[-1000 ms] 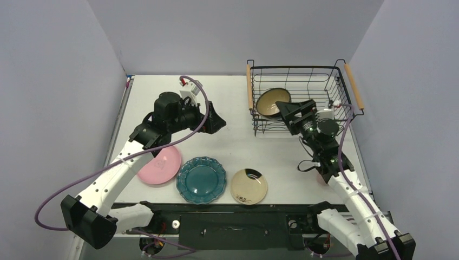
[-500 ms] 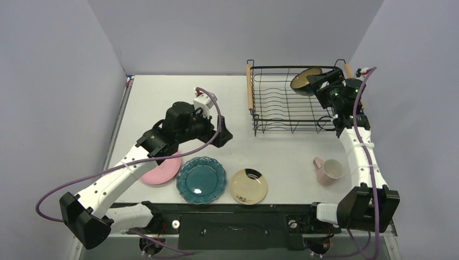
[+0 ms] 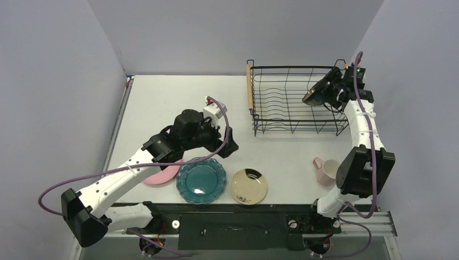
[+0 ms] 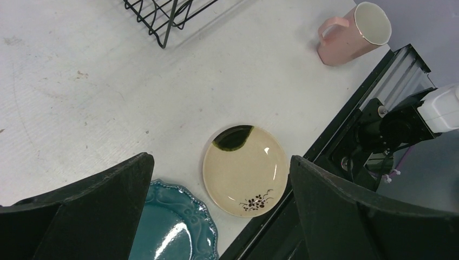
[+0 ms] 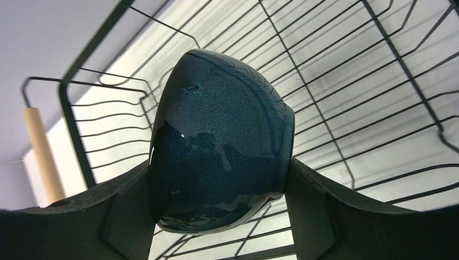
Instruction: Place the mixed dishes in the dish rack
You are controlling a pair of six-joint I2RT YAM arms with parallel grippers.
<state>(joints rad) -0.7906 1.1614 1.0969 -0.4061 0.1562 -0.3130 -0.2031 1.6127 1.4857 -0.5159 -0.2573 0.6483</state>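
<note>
Gripping a glossy, speckled dark-teal bowl [image 5: 222, 141], right fingers [image 5: 335, 216] hang over the rack [image 3: 292, 67]; left fingers [image 4: 86, 211] spread.

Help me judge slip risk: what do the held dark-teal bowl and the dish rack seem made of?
The dark-teal bowl looks like glazed ceramic: glossy speckled surface with sharp reflections. The dish rack looks like thin metal wire, coated matte black; its handle looks like pale bare wood. Looks alone leave this uncertain.

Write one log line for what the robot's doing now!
right tool: gripping bowl over rack | left tool: open, above cream dish
</note>
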